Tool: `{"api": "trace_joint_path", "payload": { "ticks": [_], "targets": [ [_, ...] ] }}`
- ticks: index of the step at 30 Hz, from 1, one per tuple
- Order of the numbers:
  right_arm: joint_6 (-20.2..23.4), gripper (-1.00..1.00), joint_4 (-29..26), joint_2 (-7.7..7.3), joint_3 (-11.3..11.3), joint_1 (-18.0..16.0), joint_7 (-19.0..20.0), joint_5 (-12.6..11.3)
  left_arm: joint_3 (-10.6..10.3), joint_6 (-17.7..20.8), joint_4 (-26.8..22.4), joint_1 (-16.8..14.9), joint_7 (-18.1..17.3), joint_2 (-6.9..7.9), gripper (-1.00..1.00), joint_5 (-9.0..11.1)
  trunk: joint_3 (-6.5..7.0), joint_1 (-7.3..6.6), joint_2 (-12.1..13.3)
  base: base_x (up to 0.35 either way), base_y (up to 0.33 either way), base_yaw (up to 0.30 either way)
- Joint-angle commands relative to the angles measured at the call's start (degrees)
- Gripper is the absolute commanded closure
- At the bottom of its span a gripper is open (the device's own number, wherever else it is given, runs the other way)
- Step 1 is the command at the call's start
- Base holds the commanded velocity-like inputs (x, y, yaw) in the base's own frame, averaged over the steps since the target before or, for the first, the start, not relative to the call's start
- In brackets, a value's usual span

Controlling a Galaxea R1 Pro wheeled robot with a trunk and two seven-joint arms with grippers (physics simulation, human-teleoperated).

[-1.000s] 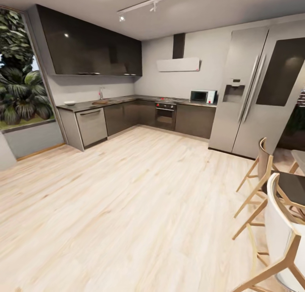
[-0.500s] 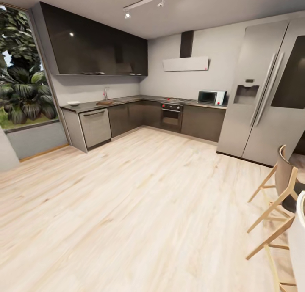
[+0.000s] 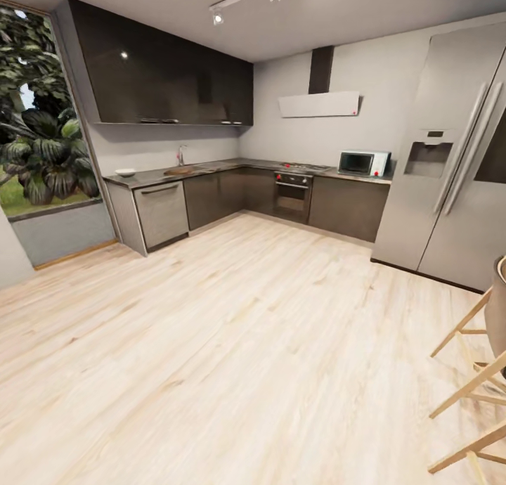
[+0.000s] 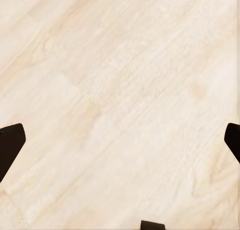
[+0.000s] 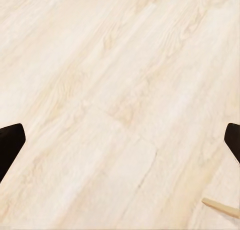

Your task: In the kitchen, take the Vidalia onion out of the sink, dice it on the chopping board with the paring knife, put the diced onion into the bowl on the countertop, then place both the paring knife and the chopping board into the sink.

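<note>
The kitchen lies far ahead across the floor. Its grey countertop (image 3: 218, 166) runs along the back left over dark cabinets. A small white bowl (image 3: 125, 171) sits near the countertop's left end. To the right of it lies the brown chopping board (image 3: 178, 170), with the sink's faucet (image 3: 180, 153) rising behind it. The basin is too far off to make out. The Vidalia onion and the paring knife are out of view. My left gripper (image 4: 120, 142) and right gripper (image 5: 120, 142) both hang open over bare wooden floor, holding nothing.
An oven (image 3: 292, 193), a microwave (image 3: 362, 163) and a tall steel fridge (image 3: 450, 154) line the back and right. Wooden chair legs (image 3: 474, 372) stand at the right edge, and one leg tip (image 5: 220, 206) shows near the right gripper. Light wood floor (image 3: 232, 330) stretches ahead.
The whole head view has shifted: the camera has turned left and drawn nearer, so the fridge and chairs slide toward the right edge. Nothing in the kitchen has moved.
</note>
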Motion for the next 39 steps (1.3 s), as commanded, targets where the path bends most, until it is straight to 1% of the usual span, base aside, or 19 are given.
{"api": "trace_joint_path", "payload": {
  "ticks": [1, 19, 33, 39],
  "targets": [
    [-0.17, -1.00, 0.04, 0.01, 0.02, -0.03, -0.19, 0.02, 0.00, -0.18, 0.01, -0.03, 0.11, 0.00, -1.00, 0.05, -0.06, 0.03, -0.02, 0.329, -0.123, 0.001],
    [-0.17, -1.00, 0.04, 0.01, 0.06, -0.01, -0.20, 0.02, 0.00, -0.18, -0.04, -0.03, 0.05, 0.00, -1.00, 0.05, -0.06, 0.03, -0.02, 0.329, -0.123, 0.007],
    [-0.19, -1.00, 0.39, 0.01, -0.01, -0.01, -0.19, 0.02, 0.00, -0.18, -0.04, -0.03, 0.02, 0.04, -1.00, 0.05, -0.06, 0.03, -0.02, 0.329, -0.122, 0.136],
    [-0.17, -1.00, 0.47, 0.01, -0.03, -0.04, -0.19, 0.02, 0.00, -0.18, -0.09, -0.03, 0.02, 0.08, -1.00, 0.05, -0.06, 0.03, -0.02, 0.329, -0.046, 0.149]
  ]
}}
